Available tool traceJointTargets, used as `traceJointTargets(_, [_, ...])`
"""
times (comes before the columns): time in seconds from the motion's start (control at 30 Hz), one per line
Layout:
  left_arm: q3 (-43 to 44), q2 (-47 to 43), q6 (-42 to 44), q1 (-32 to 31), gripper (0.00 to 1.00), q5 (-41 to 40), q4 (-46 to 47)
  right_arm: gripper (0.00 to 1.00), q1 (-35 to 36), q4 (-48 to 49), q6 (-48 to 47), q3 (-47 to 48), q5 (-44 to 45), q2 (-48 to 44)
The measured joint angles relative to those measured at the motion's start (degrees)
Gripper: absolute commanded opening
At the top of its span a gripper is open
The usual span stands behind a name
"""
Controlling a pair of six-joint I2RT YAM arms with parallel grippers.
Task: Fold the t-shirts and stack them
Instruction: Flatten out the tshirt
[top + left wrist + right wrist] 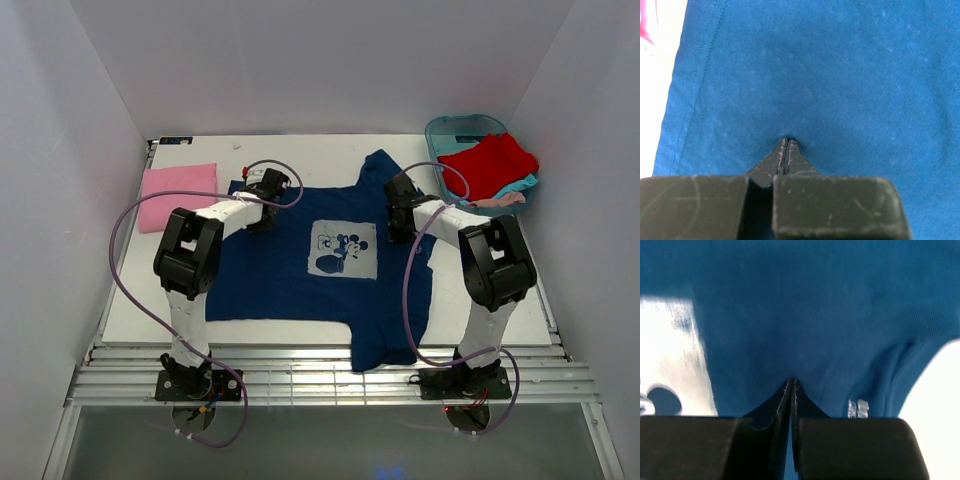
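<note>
The navy blue t-shirt (pixel 290 270) with a pale square cartoon print (pixel 343 250) lies spread on the white table, one sleeve hanging over the near edge. My left gripper (pixel 268 192) is at its far left part; in the left wrist view the jaws (pixel 784 140) are shut with the tips pinched into the blue cloth (pixel 840 75). My right gripper (pixel 400 205) is at its far right part, shut on the cloth (pixel 815 300) in the same way (pixel 792 381). A folded pink t-shirt (pixel 178 196) lies at the far left. Red (pixel 488 163) and teal (pixel 522 186) t-shirts sit in the tub.
The teal plastic tub (pixel 452 128) stands at the far right corner. White walls close in the table on three sides. A slatted metal strip (pixel 320 380) runs along the near edge by the arm bases. A small tag (pixel 858 409) shows on the navy cloth.
</note>
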Motion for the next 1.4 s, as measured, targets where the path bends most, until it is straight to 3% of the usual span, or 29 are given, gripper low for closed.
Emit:
traceJointTargets(0.17, [3.39, 2.80, 0.07, 0.92, 0.00, -0.55, 0.48, 0.08, -1.36, -0.96, -1.18, 8.76, -0.92, 6.95])
traceJointTargets(0.5, [17.68, 11.98, 1.88, 5.14, 0.00, 1.68, 1.70, 0.08, -6.86, -7.74, -3.54, 40.28, -4.39, 26.84])
traceJointTargets(0.63, [22.82, 15.21, 3.30, 5.44, 0.00, 2.71, 1.84, 0.08, -8.04, -9.81, -5.01, 43.91, -5.84, 28.81])
traceJointTargets(0.73, [24.52, 16.17, 4.17, 5.46, 0.00, 3.19, 1.88, 0.08, -8.17, -9.11, -6.10, 42.66, -6.27, 28.11])
traceJointTargets(0.9, [22.93, 15.04, 4.31, 5.57, 0.00, 4.48, 2.60, 0.08, -8.09, -7.72, -7.45, 32.54, -7.02, 21.40])
traceJointTargets(1.1, [9.86, 6.27, 2.01, 4.76, 0.00, 5.51, 4.72, 0.11, -7.61, -7.87, -7.43, 20.50, -7.89, 10.78])
traceJointTargets(1.23, [-2.38, -2.91, 1.49, 3.96, 0.28, 4.94, 4.85, 0.37, -5.66, -7.39, -7.06, 10.86, -7.34, -0.24])
traceJointTargets(1.27, [-4.96, -5.22, 1.62, 3.76, 0.40, 4.48, 4.81, 0.41, -4.68, -7.50, -6.88, 8.66, -6.99, -3.48])
traceJointTargets(1.4, [-12.09, -13.64, 1.68, 3.61, 0.48, 0.74, 4.79, 0.46, -0.61, -7.80, -5.64, 2.21, -5.27, -13.20])
